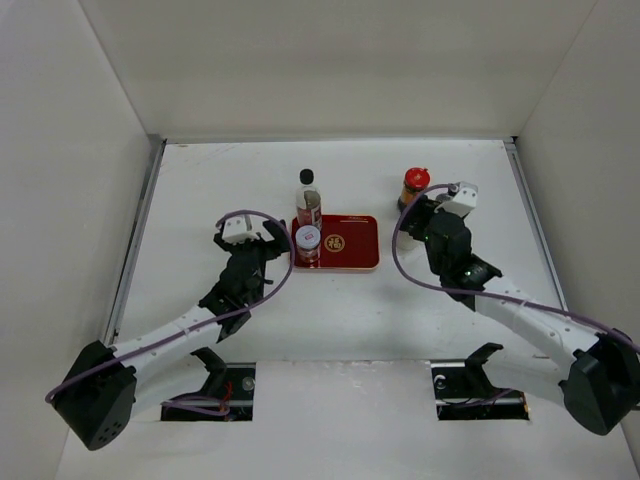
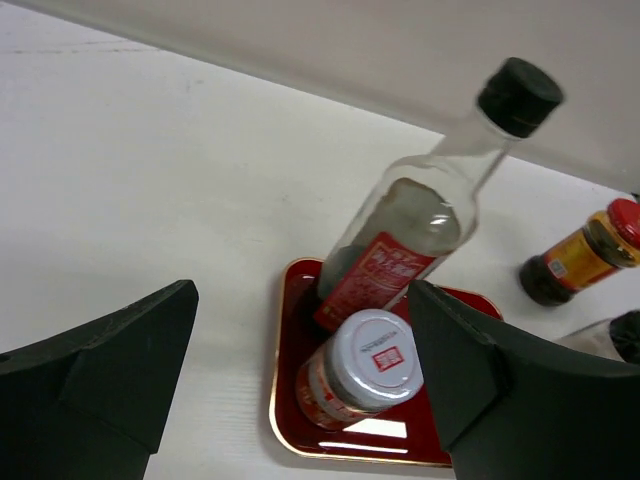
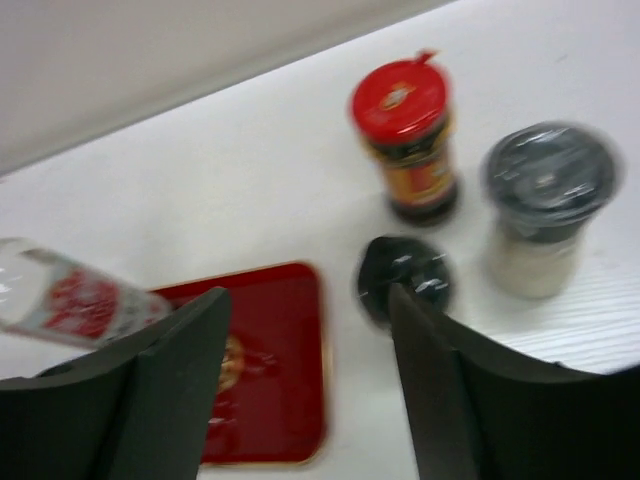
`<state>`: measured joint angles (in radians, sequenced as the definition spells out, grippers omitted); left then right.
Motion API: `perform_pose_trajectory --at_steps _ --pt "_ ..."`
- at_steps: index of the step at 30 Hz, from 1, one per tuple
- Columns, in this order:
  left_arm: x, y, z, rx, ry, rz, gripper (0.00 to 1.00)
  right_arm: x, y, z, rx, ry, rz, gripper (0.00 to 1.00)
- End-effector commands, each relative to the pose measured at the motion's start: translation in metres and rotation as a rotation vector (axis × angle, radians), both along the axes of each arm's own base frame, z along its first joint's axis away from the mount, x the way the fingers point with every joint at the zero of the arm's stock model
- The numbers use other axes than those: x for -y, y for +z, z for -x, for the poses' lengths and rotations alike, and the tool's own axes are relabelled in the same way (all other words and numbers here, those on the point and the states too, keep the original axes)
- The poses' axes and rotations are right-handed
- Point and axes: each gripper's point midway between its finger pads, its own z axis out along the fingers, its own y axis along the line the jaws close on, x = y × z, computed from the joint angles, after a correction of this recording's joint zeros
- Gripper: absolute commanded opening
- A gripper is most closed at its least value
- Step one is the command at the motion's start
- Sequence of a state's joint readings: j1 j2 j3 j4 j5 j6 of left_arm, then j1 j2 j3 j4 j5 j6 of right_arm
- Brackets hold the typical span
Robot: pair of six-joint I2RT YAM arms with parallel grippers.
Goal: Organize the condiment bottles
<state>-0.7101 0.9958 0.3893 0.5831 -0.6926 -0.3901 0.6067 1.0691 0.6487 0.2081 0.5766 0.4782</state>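
The tall clear black-capped bottle (image 1: 308,197) and the short white-lidded jar (image 1: 308,240) stand at the left end of the red tray (image 1: 350,245). My left gripper (image 1: 268,237) is open and empty just left of the jar; in its wrist view the gripper (image 2: 302,295) frames the jar (image 2: 372,365) and the bottle (image 2: 420,215). The red-capped jar (image 1: 415,185) stands right of the tray. My right gripper (image 1: 412,212), also shown in its wrist view (image 3: 308,295), is open and empty. Its right finger is next to the small pale black-capped bottle (image 3: 403,275), with the red-capped jar (image 3: 410,145) and grey-capped shaker (image 3: 545,205) beyond.
White walls close the table at the back and both sides. The tray's right part (image 3: 270,370) with the gold emblem holds nothing. In the top view my right arm hides the pale bottle and the shaker.
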Motion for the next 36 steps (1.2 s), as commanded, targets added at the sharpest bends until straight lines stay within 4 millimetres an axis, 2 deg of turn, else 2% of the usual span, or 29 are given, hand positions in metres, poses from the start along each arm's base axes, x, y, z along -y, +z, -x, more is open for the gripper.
perform_pose_trajectory --at_steps 1,4,7,9,13,16,20,24,26,30,33,36 --pt "-0.024 0.009 0.002 0.072 0.069 0.121 0.86 0.029 -0.006 -0.009 -0.053 -0.104 0.073 0.80" --pt "-0.036 0.003 0.004 0.084 0.096 0.165 0.86 0.028 -0.024 -0.017 -0.114 -0.098 0.120 0.91" --pt "-0.039 -0.003 0.004 0.075 0.101 0.168 0.86 0.023 -0.040 -0.024 -0.161 -0.076 0.144 0.97" --pt "-0.040 -0.006 0.003 0.069 0.107 0.163 0.86 0.015 -0.048 -0.030 -0.180 -0.039 0.141 0.98" --pt "-0.041 -0.012 0.001 0.059 0.111 0.167 0.86 0.020 -0.057 -0.043 -0.200 -0.056 0.148 0.98" --pt "-0.037 -0.012 0.000 0.055 0.097 0.165 0.86 0.024 -0.064 -0.051 -0.205 -0.070 0.148 0.95" --pt "-0.038 -0.012 0.000 0.056 0.099 0.165 0.86 0.018 -0.072 -0.060 -0.217 -0.054 0.143 0.87" --pt "-0.039 -0.015 -0.001 0.049 0.104 0.159 0.86 0.014 -0.076 -0.067 -0.224 -0.060 0.155 0.67" --pt "-0.039 -0.015 -0.001 0.047 0.104 0.160 0.86 0.018 -0.067 -0.067 -0.200 -0.082 0.152 0.55" --pt "-0.041 -0.017 -0.002 0.047 0.111 0.159 0.86 0.009 -0.014 -0.055 -0.042 -0.103 0.150 0.53" --pt "-0.041 -0.018 -0.002 0.047 0.111 0.159 0.86 -0.024 0.012 -0.049 0.039 -0.022 0.136 0.54" --pt "-0.042 -0.021 -0.003 0.040 0.118 0.153 0.86 -0.063 0.011 -0.053 0.053 0.072 0.113 0.54"
